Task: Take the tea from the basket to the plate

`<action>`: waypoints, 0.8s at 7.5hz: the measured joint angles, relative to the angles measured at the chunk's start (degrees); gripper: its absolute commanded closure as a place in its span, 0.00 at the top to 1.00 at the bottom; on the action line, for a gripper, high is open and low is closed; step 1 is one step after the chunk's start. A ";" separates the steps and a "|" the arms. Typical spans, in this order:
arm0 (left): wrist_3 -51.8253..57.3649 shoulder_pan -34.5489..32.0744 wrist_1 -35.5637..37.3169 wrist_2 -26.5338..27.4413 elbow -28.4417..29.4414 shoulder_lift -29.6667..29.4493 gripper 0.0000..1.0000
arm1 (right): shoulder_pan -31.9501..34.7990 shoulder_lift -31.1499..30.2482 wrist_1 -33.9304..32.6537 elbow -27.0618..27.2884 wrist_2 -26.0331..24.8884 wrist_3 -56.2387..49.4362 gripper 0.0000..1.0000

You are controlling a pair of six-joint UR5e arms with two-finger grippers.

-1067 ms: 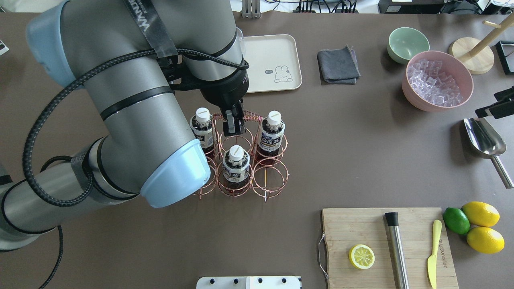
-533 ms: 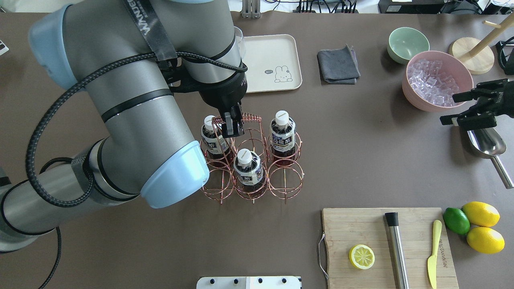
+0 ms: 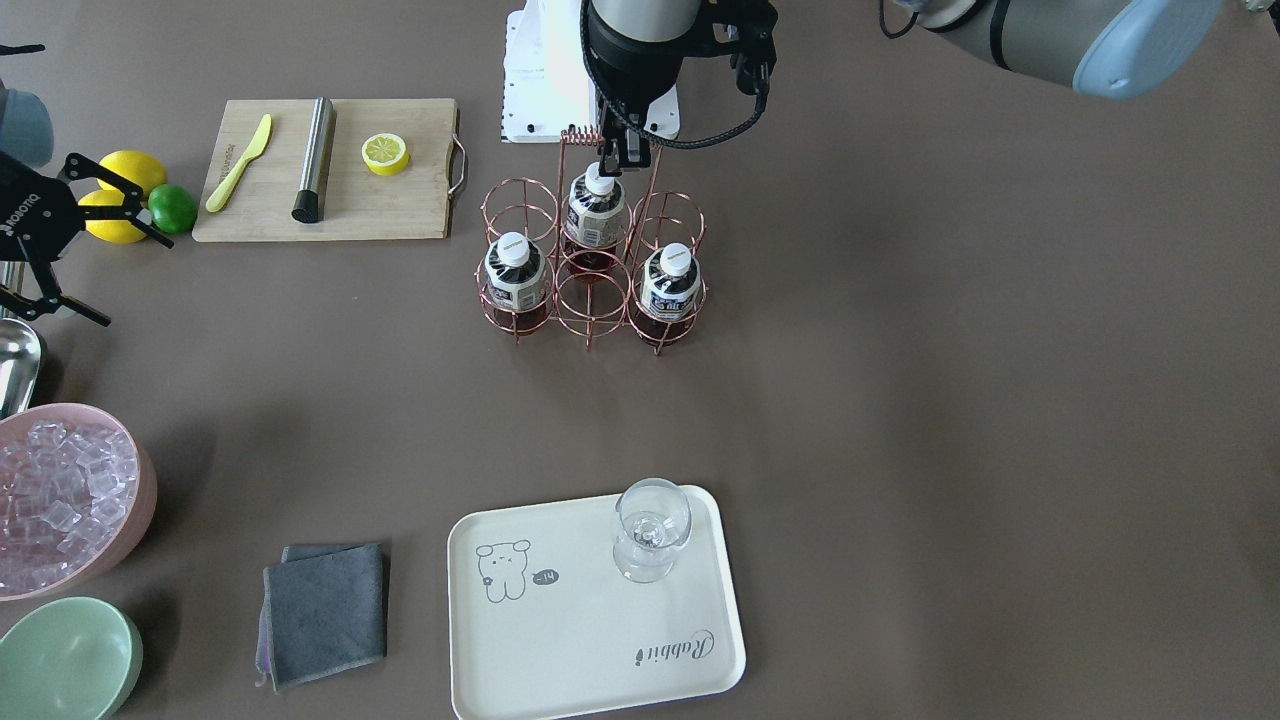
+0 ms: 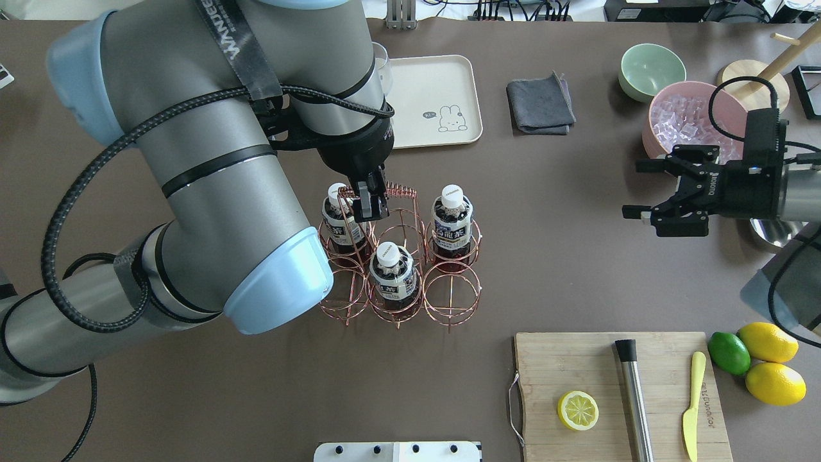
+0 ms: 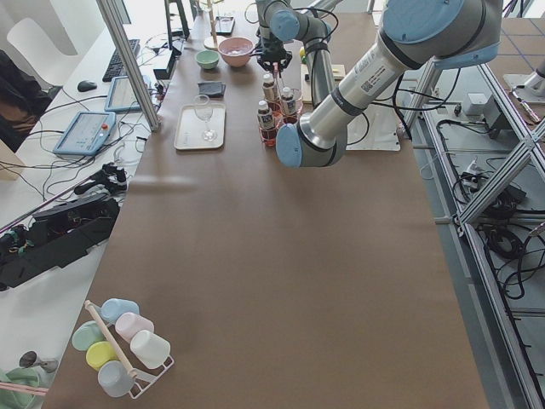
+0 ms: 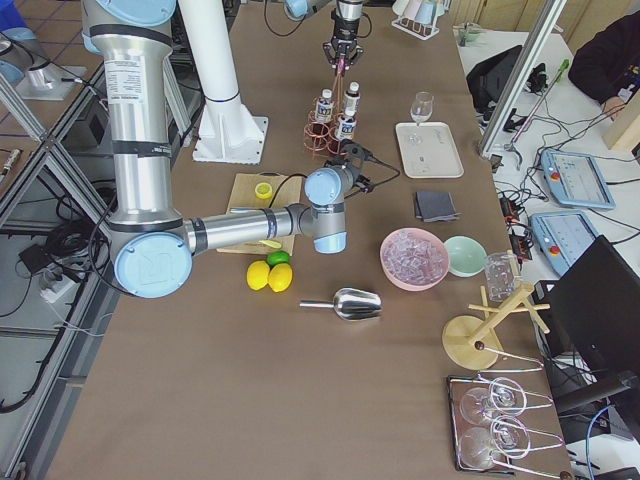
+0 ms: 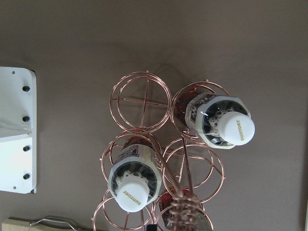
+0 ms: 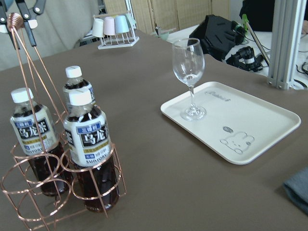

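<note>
The copper wire basket [image 4: 450, 290] stands mid-table with three tea bottles in it [image 4: 340, 218] [image 4: 392, 273] [image 4: 453, 217]. They also show in the front view [image 3: 514, 272] [image 3: 594, 210] [image 3: 670, 282] and the right wrist view [image 8: 90, 139]. My left gripper [image 4: 371, 200] is shut on the coiled top of the basket's handle [image 3: 582, 133]. My right gripper [image 4: 632, 188] is open and empty, well to the right of the basket. The cream plate [image 4: 436, 96] lies behind the basket, with a stemmed glass [image 3: 650, 530] on it.
A pink ice bowl [image 4: 673, 115], a green bowl [image 4: 651, 70], a grey cloth [image 4: 541, 102] and a wooden stand [image 4: 757, 86] are at the back right. A cutting board [image 4: 577, 366] with a lemon half, lemons and a lime [image 4: 728, 353] sit at the front right.
The basket has shifted a little to the right and nearer the robot, with my left gripper still on its handle. My right arm has come in from the right edge, gripper open.
</note>
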 measured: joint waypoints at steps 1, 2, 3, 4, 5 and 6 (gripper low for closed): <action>-0.04 0.01 0.00 -0.01 -0.03 -0.02 0.00 | -4.61 1.72 3.79 -0.36 -5.76 0.58 1.00; -0.07 0.06 -0.02 -0.05 -0.03 -0.04 0.00 | -9.06 3.90 5.65 -0.34 -10.72 0.59 1.00; -0.08 0.07 -0.20 -0.07 -0.04 -0.04 0.00 | -12.42 5.91 6.25 -0.22 -14.91 0.43 1.00; -0.09 0.05 -0.47 -0.08 -0.03 -0.05 0.00 | -15.04 7.25 6.45 -0.15 -18.70 -0.02 1.00; -0.12 0.03 -0.61 -0.09 -0.04 -0.05 0.00 | -16.61 8.44 6.41 -0.12 -21.09 -0.53 1.00; -0.12 0.01 -0.67 -0.09 -0.07 -0.05 0.00 | -17.95 9.49 6.20 -0.03 -23.36 -0.82 1.00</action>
